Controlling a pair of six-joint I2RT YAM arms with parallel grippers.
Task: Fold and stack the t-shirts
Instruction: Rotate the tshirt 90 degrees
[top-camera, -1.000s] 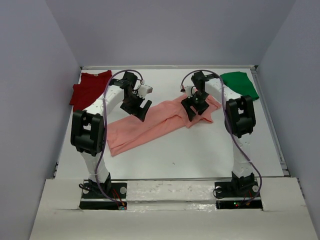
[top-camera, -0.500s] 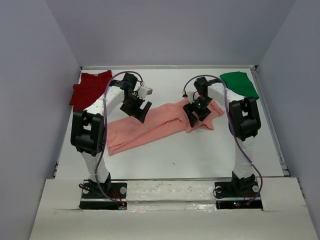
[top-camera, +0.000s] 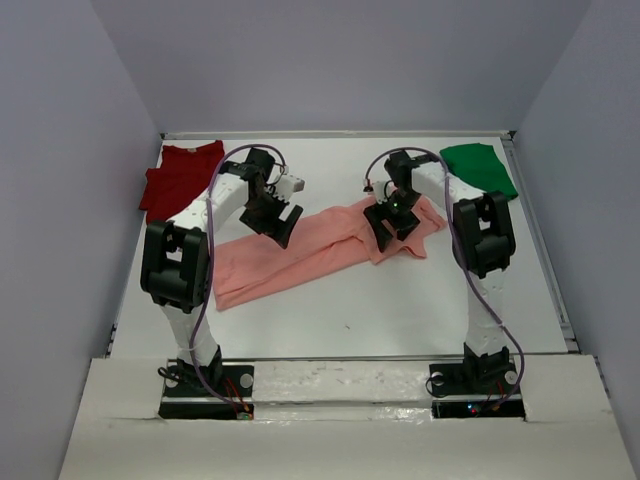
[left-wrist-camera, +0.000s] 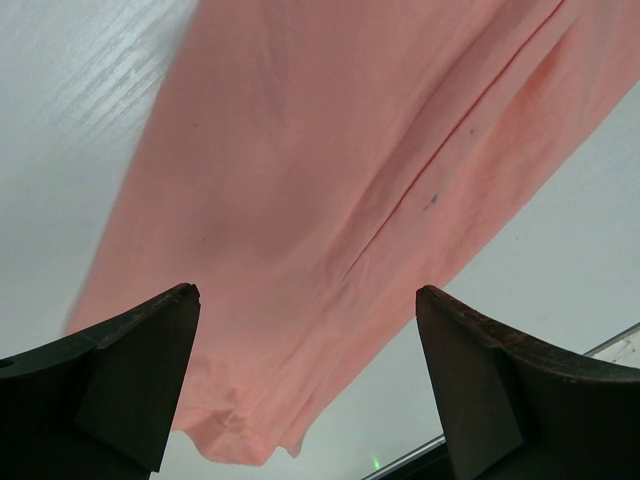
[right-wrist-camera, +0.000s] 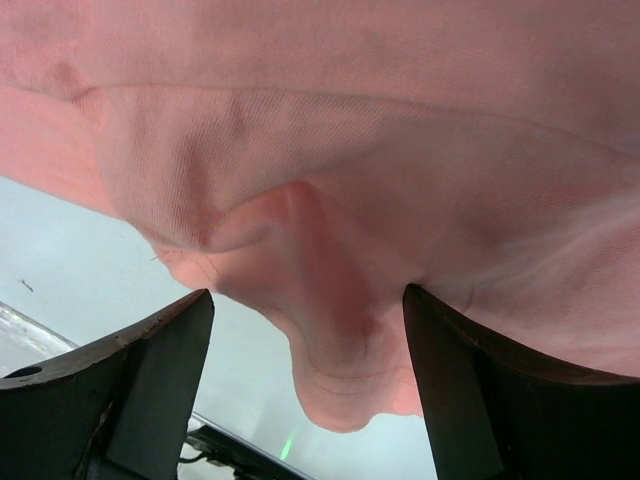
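Note:
A salmon-pink t-shirt (top-camera: 310, 250) lies stretched in a long diagonal band across the middle of the white table (top-camera: 400, 300). My left gripper (top-camera: 277, 226) is open above its left-centre part; the left wrist view shows the flat pink cloth (left-wrist-camera: 330, 180) between the spread fingers (left-wrist-camera: 130, 370). My right gripper (top-camera: 391, 226) is open over the shirt's bunched right end; the right wrist view shows a rumpled fold (right-wrist-camera: 340, 330) of it between the fingers (right-wrist-camera: 470, 390). Neither holds cloth. A dark red t-shirt (top-camera: 178, 176) lies at the far left corner and a green t-shirt (top-camera: 480, 166) at the far right corner.
Grey walls enclose the table on three sides. The table's raised rim (top-camera: 540, 250) runs along the right side. The arm bases (top-camera: 205, 385) stand at the near edge.
My right gripper has shifted a little nearer over the shirt's right end, and the cloth there has bunched slightly differently. My left gripper has barely moved.

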